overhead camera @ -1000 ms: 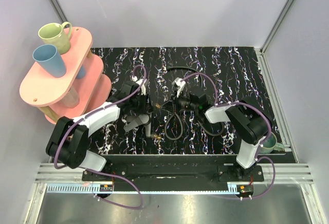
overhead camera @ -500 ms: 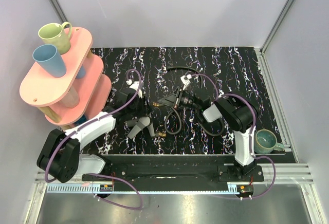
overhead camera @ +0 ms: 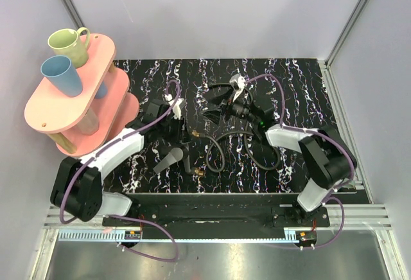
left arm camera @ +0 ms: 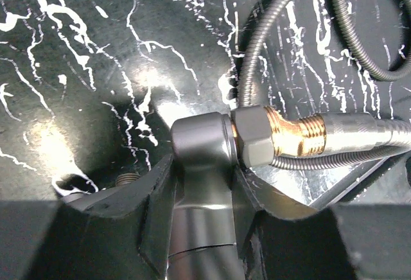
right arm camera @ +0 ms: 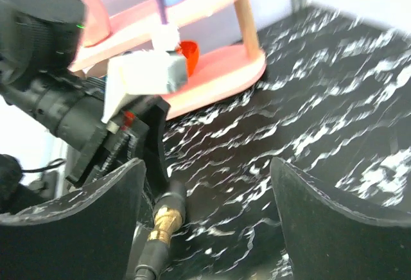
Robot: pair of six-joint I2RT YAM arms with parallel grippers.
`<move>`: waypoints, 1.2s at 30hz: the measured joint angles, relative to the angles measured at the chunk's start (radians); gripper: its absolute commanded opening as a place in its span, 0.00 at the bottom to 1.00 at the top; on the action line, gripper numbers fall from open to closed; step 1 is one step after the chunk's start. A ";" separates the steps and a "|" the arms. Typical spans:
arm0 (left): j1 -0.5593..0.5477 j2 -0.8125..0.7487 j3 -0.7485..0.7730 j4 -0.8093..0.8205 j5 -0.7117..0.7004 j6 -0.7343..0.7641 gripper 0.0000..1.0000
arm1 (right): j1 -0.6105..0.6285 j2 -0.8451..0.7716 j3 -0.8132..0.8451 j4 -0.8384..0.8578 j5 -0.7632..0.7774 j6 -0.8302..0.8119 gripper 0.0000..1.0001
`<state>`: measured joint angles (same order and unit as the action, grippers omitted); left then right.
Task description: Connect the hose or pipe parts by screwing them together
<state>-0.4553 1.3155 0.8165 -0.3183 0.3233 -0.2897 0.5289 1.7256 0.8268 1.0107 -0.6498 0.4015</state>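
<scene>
My left gripper (left arm camera: 202,171) is shut on the stem of the dark grey forked fitting (left arm camera: 200,155). Its brass threaded tip (left arm camera: 292,129) sits in line with the hose's metal end (left arm camera: 356,132), and the two touch. In the top view the left gripper (overhead camera: 180,131) holds the fitting (overhead camera: 168,161) left of centre, and the thin hose (overhead camera: 215,155) loops on the mat beside it. My right gripper (overhead camera: 215,103) hangs open just right of that joint. In the right wrist view its jaws (right arm camera: 207,171) stand wide apart with nothing between them, and the brass joint (right arm camera: 164,219) lies by the left finger.
A pink tiered shelf (overhead camera: 70,103) stands at the far left, carrying a green mug (overhead camera: 69,43) and a blue cup (overhead camera: 61,74). The black marbled mat (overhead camera: 295,87) covers the table. Purple arm cables (overhead camera: 270,84) arch over the middle.
My right gripper has let go of the hose end, opened wide and drawn back toward the far side. The left gripper still holds the fitting, shifted slightly.
</scene>
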 measured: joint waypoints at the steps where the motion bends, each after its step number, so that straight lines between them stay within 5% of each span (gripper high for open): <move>1: 0.008 0.013 0.023 -0.028 0.008 0.013 0.00 | 0.000 -0.033 0.012 -0.025 0.000 -0.065 0.86; 9: 0.060 0.144 0.119 -0.149 0.037 0.055 0.00 | 0.034 -0.190 0.051 -0.370 0.015 -0.666 0.78; 16: 0.070 0.236 0.209 -0.232 0.052 0.084 0.00 | 0.207 -0.267 0.019 -0.676 0.158 -1.196 0.79; 29: 0.079 0.273 0.245 -0.269 0.077 0.090 0.00 | 0.389 -0.143 0.058 -0.905 0.483 -1.517 0.66; 34: 0.081 0.278 0.250 -0.282 0.084 0.090 0.00 | 0.428 -0.056 0.093 -0.872 0.610 -1.565 0.41; 35: 0.081 0.278 0.250 -0.284 0.085 0.089 0.00 | 0.433 -0.037 0.100 -0.856 0.634 -1.576 0.29; 36: 0.081 0.278 0.250 -0.286 0.085 0.088 0.00 | 0.439 -0.014 0.109 -0.832 0.664 -1.582 0.01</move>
<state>-0.3744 1.5936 1.0668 -0.6041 0.4084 -0.2020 0.9676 1.7111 0.9360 0.1787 0.0143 -1.1805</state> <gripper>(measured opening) 0.401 0.445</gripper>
